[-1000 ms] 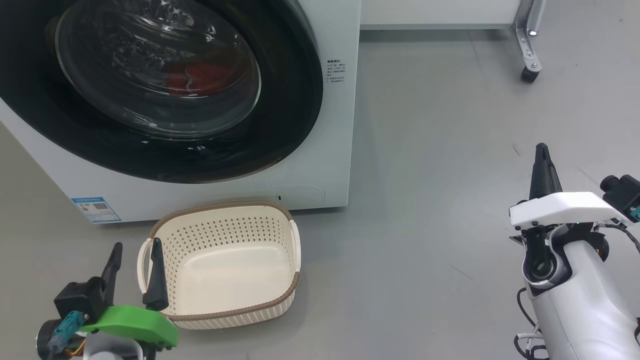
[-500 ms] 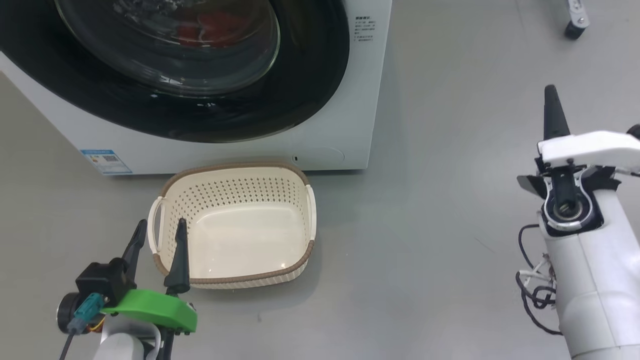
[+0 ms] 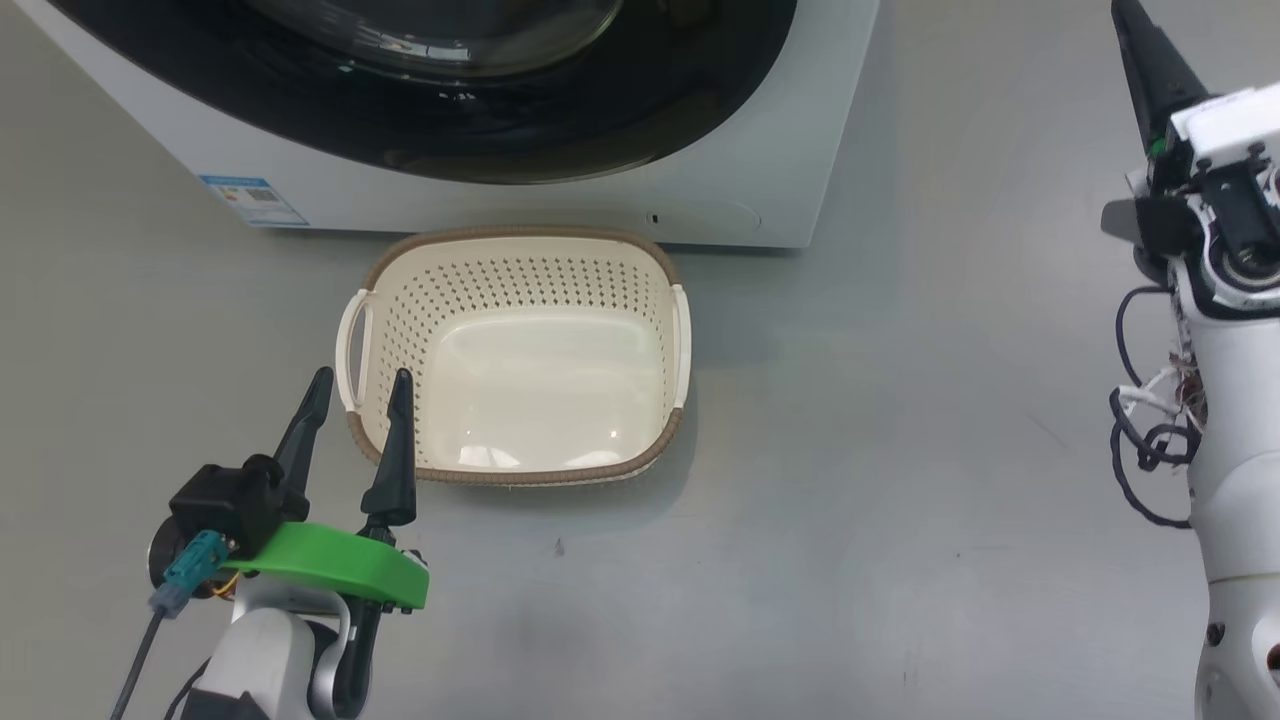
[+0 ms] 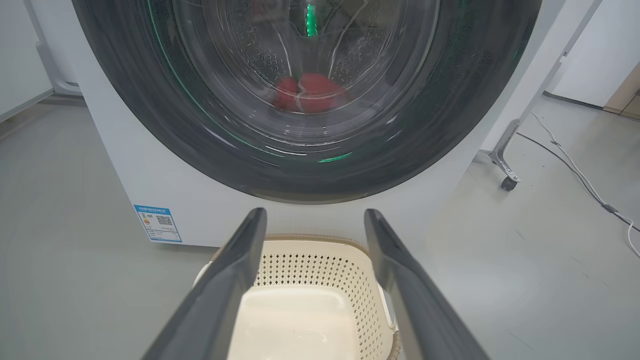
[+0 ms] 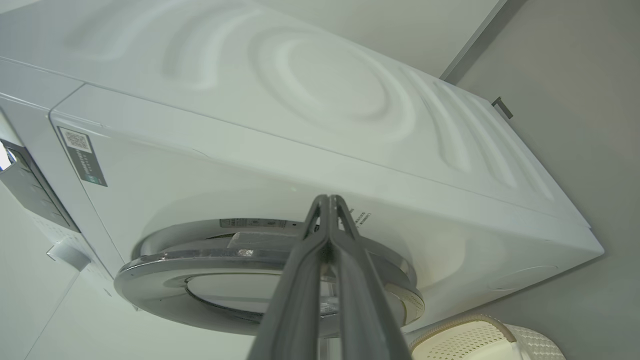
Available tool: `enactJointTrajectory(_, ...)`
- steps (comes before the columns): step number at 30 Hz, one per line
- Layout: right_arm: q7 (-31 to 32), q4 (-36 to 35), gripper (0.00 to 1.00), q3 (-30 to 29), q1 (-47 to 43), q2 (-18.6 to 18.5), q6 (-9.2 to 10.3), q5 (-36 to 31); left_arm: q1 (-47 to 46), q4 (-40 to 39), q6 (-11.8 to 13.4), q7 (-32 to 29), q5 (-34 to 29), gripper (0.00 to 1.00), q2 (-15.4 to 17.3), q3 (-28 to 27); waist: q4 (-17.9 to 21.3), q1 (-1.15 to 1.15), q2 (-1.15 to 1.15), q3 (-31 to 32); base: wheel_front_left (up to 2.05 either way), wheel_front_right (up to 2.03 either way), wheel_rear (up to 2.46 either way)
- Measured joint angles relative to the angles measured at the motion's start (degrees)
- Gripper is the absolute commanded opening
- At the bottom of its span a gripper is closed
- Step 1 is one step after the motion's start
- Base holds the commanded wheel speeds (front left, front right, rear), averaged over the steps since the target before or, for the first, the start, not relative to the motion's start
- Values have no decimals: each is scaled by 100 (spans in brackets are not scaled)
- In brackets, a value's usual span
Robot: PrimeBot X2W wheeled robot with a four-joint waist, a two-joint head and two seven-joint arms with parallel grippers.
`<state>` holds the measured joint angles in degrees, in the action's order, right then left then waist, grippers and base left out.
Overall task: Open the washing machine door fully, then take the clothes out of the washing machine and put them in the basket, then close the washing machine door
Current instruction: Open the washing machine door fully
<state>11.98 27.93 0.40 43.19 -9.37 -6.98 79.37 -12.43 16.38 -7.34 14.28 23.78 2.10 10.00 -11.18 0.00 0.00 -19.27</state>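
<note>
Jaws of the left gripper (image 3: 362,376) are spread wide, with nothing held, by the near left corner of the basket (image 3: 520,236), a cream perforated tub with a brown woven-look rim set just before the white washing machine (image 3: 520,205). The right gripper (image 5: 327,200) is pressed shut, empty. Red clothes (image 4: 310,94) are seen through the glossy black washing machine door (image 4: 125,110).

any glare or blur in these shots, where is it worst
Left wrist view: worst, the washing machine door is smeared with green and white reflection streaks, and the red clothes behind its glass look soft. Head view: sharp, a pale sheen on the basket floor, a soft shadow beside it. Right wrist view: the washing machine sits steeply tilted, evenly lit.
</note>
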Motion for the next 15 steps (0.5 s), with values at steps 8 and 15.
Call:
enactJointTrajectory(8, 725, 96, 0, 103, 595, -109, 2, 301, -267, -60, 0, 0, 255, 100, -19, 227, -258, 0, 0, -449, 0, 0, 0)
enactJointTrajectory(15, 1206, 175, 0, 131, 921, -4, 66, 688, -402, -100, 0, 0, 361, 100, -24, 392, -442, 0, 0, -701, 0, 0, 0)
